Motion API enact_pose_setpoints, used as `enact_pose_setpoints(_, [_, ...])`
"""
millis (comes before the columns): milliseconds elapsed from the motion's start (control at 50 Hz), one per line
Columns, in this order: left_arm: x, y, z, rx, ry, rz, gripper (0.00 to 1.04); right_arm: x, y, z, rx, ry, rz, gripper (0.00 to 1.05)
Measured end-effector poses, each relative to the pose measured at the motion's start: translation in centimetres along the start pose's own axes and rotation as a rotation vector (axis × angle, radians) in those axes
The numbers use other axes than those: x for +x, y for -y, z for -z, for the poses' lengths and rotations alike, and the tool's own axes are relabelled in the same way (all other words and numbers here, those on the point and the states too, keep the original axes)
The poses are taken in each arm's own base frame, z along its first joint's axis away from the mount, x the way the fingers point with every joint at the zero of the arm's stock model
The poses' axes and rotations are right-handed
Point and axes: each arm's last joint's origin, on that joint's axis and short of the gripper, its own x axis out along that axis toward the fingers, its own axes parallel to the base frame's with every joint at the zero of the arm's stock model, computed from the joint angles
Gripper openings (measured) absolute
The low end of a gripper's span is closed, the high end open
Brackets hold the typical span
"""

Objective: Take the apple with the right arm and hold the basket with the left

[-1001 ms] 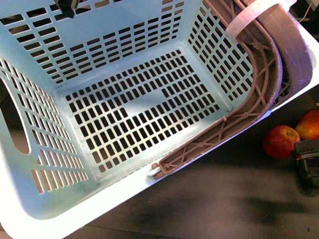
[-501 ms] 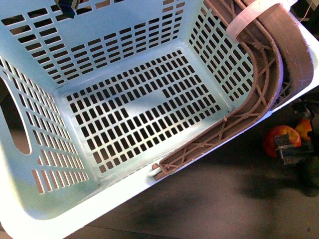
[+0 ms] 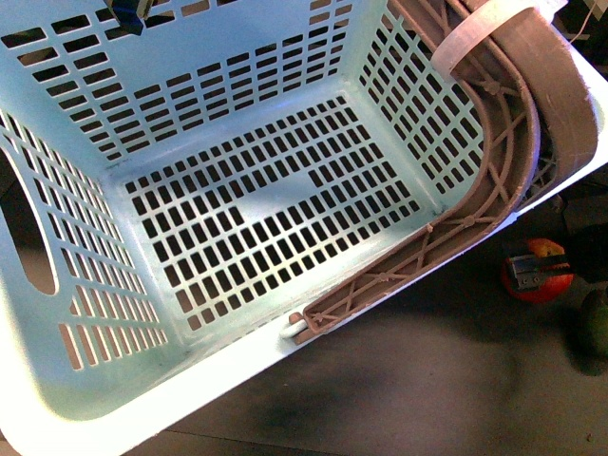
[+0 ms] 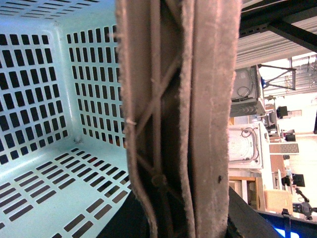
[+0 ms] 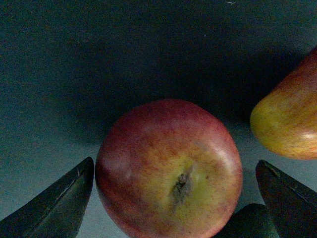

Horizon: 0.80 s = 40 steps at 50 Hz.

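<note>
Surface: dark grey table [image 3: 399, 380].
Room: bright workshop [image 4: 282, 99] seen behind.
Apple [image 5: 168, 168]: on table beside basket [image 3: 237, 57], flanked by right gripper [image 3: 538, 270], jaws spread.
Left gripper [image 4: 183, 223]: at handles [image 4: 173, 99]; grip cannot be told.
Change: right gripper brought over apple.

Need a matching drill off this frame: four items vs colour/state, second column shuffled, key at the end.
1. apple
2. basket
3. swing handles
4. elongated fruit

A. brown, lying together
B. pale turquoise, slotted
C. red, between the open fingers of the right gripper
D. orange-yellow, beside the apple, not touching it

Pairs: 1-C, 2-B, 3-A, 4-D
</note>
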Motion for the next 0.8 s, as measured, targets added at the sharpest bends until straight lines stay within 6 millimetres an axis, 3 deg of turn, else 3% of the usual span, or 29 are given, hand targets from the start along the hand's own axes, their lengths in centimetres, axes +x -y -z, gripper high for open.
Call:
enact_pose_setpoints(280, [0.0, 0.0, 0.0, 0.000, 0.001, 0.000, 0.18, 1.8, -0.7, 1.5, -0.013, -0.064, -0.001, 0.96])
enact_pose_setpoints(380, [0.0, 0.0, 0.0, 0.000, 0.000, 0.001, 0.18, 1.9, -0.8, 1.5, -0.016, -0.063, 0.001, 0.82])
enact_pose_setpoints(501, [0.0, 0.0, 0.0, 0.000, 0.000, 0.001, 0.18, 1.9, -0.8, 1.5, -0.020, -0.056, 0.002, 0.79])
enact_pose_setpoints(641, [0.0, 0.0, 0.0, 0.000, 0.001, 0.000, 0.18, 1.5, -0.9, 1.8, -0.024, -0.047, -0.007, 0.79])
enact_pose_setpoints(801, [0.0, 0.0, 0.0, 0.000, 0.000, 0.001, 0.18, -0.3, -0.3, 1.9, -0.011, 0.001, -0.007, 0.79])
